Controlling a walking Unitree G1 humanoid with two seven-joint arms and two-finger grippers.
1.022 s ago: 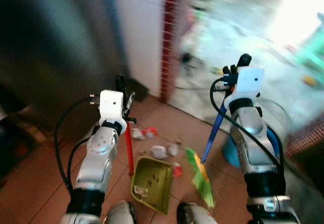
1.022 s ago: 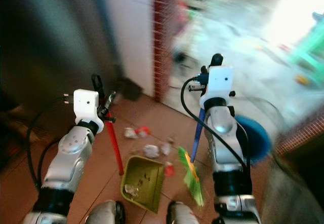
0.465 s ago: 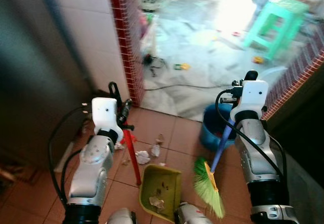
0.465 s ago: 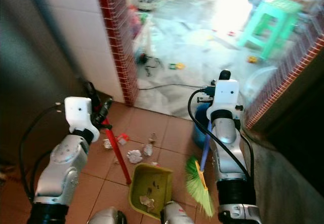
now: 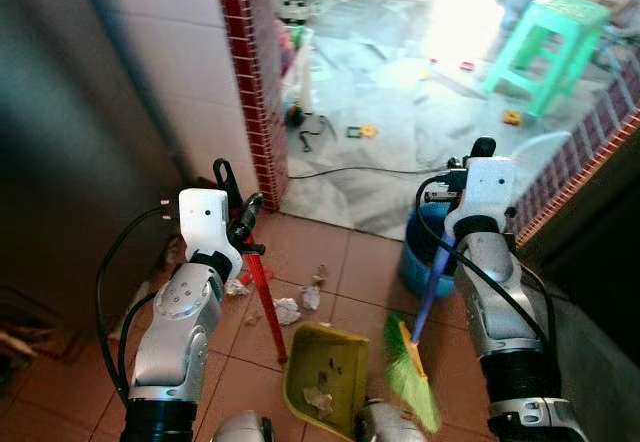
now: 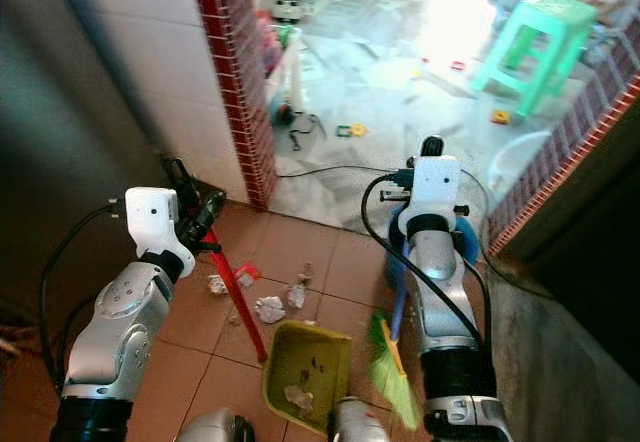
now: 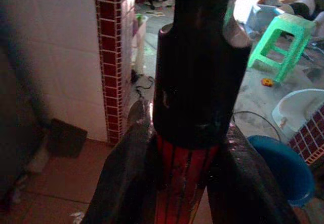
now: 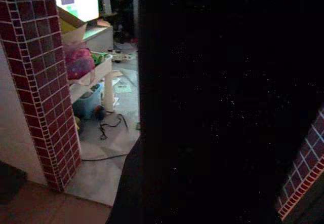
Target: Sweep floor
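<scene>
Two tools are held above a terracotta tiled floor (image 5: 330,252), with the yellow-green dustpan (image 5: 322,382) taken as the landmark. The left gripper (image 5: 240,214) is closed around the dark top of the red dustpan handle (image 5: 268,302), which slants from the gripper down to the near left edge of the dustpan; in the left wrist view the black fingers (image 7: 126,173) are seen pressed on both sides of that handle. A few bits of crumpled paper lie inside the dustpan. Just to the right of the dustpan, the green bristles of the broom (image 5: 412,382) hang close to the floor, and its blue stick rises up to the right gripper (image 5: 466,167). The stick is carried by this gripper, but the fingers are hidden and it cannot be told how they stand; the right wrist view is mostly dark. Beyond the dustpan, to its left, scattered litter (image 5: 288,308) of white and red paper lies on the tiles. A blue bucket (image 5: 425,252) stands beyond the dustpan to the right, behind the broom stick. Farther away, a red brick pillar (image 5: 250,72) and a green plastic stool (image 5: 552,32) are seen.
</scene>
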